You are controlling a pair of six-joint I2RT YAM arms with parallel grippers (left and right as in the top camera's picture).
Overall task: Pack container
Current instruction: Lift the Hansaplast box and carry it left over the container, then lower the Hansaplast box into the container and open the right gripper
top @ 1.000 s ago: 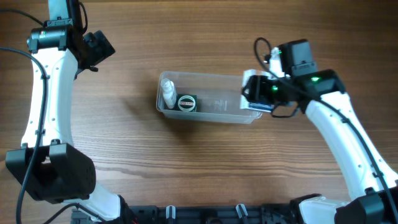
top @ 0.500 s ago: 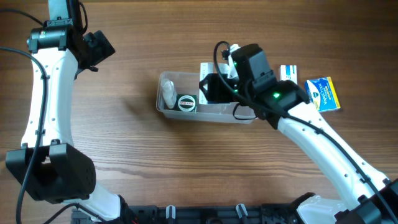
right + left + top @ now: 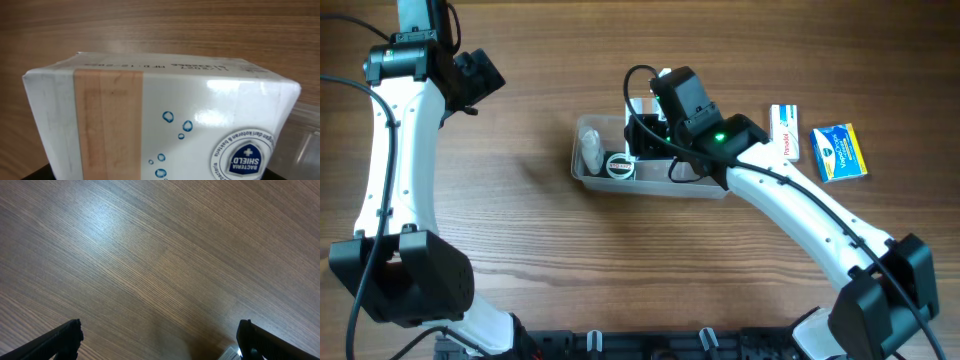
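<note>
The clear plastic container (image 3: pixel 660 187) lies mid-table and holds a small white bottle (image 3: pixel 590 150) and a dark green box with a round white label (image 3: pixel 620 165) at its left end. My right gripper (image 3: pixel 646 128) hangs over the container's left-middle part, shut on a white box (image 3: pixel 165 120) with a tan band and a blue "Bacteria Shield" seal. The box fills the right wrist view and hides the fingers. The container's rim (image 3: pixel 306 135) shows past it. My left gripper (image 3: pixel 480 75) is open and empty far to the upper left, over bare wood (image 3: pixel 160 340).
A small white box (image 3: pixel 784 131) and a blue and yellow box (image 3: pixel 840 152) lie on the wooden table to the right of the container. A pale corner (image 3: pixel 230 354) shows at the bottom of the left wrist view.
My right arm has carried the white box leftward from the container's right end to over its left-middle part, uncovering the two boxes at right. The left arm has not moved.
</note>
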